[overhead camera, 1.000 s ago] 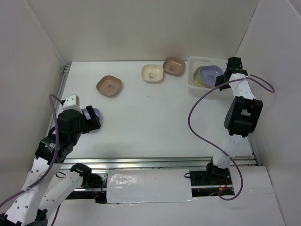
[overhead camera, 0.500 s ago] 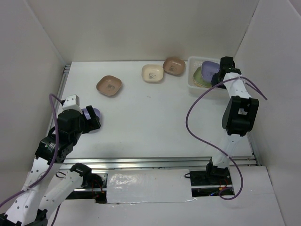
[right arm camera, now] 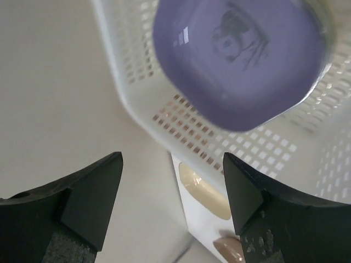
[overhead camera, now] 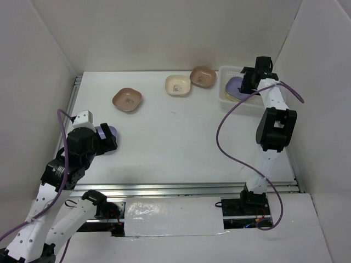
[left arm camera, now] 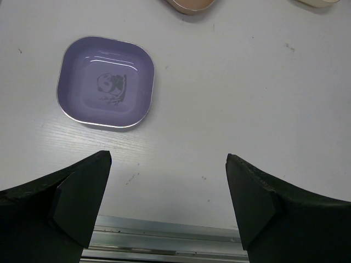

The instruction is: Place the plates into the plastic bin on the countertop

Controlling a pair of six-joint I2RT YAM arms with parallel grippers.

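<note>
Right gripper [right arm camera: 173, 164], jaws wide apart and empty, hung over the plastic bin [right arm camera: 181, 126] at the far right corner of the countertop [overhead camera: 175, 137]; a lilac plate [right arm camera: 236, 55] lay inside the bin. Left gripper [left arm camera: 168, 160], jaws equally wide and empty, hung above a second lilac plate [left arm camera: 107, 82] near the left edge. A brown plate [overhead camera: 127, 100], a cream plate [overhead camera: 178, 85] and a second brown plate [overhead camera: 203, 76] sat toward the far edge.
</note>
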